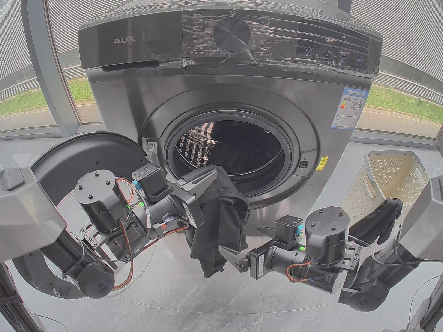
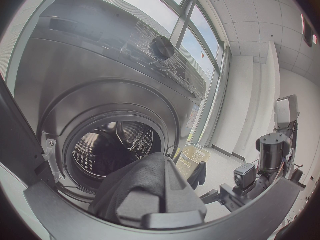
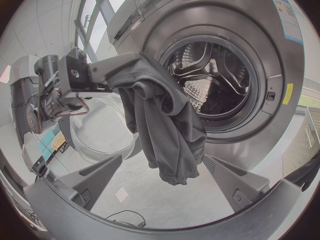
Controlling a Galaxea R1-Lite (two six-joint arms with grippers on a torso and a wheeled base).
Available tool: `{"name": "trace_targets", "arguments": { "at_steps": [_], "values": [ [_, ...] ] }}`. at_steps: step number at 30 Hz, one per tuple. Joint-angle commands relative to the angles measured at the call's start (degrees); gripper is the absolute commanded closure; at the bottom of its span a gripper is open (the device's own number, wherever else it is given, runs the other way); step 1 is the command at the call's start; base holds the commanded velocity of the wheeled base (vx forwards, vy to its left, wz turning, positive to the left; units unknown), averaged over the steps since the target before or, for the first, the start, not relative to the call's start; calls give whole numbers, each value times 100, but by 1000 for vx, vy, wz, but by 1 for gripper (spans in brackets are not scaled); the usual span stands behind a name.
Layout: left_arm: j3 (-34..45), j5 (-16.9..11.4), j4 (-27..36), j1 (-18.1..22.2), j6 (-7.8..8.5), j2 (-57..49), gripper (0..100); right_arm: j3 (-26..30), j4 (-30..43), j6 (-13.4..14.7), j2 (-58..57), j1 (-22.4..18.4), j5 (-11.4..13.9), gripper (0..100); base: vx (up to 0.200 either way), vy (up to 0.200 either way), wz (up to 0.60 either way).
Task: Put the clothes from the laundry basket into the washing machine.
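A dark grey garment (image 1: 221, 222) hangs just in front of and below the washing machine's open drum (image 1: 230, 151). My left gripper (image 1: 207, 177) is shut on its top edge. In the left wrist view the fingers (image 2: 176, 197) pinch the cloth (image 2: 133, 180) before the drum mouth (image 2: 110, 147). My right gripper (image 1: 229, 254) is open, low, just right of the garment's hem, with nothing between its fingers (image 3: 233, 180). In the right wrist view the garment (image 3: 166, 124) dangles in front of them. Dark clothing (image 3: 213, 104) lies inside the drum. The cream laundry basket (image 1: 369, 180) stands at the right.
The machine's round door (image 1: 83, 157) is swung open to the left, behind my left arm. A dark garment (image 1: 378, 222) hangs over the basket's near rim. Grey tiled floor (image 1: 184, 296) lies open below the grippers. Windows stand behind the machine.
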Motion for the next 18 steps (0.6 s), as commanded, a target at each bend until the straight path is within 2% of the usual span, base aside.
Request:
{"name": "trace_targets", "arguments": {
  "at_steps": [1, 9, 18],
  "values": [
    [-12, 10, -1, -22, -39, -49, 100, -405, -48, -6, 528, -98, -26, 0, 0, 0, 0],
    [-12, 45, -10, -22, -48, -85, 100, -818, -83, -6, 862, -345, -78, 0, 0, 0, 0],
    [-47, 80, -10, -22, -57, -49, 100, -844, -294, -6, 932, -318, -69, 0, 0, 0, 0]
  ]
}}
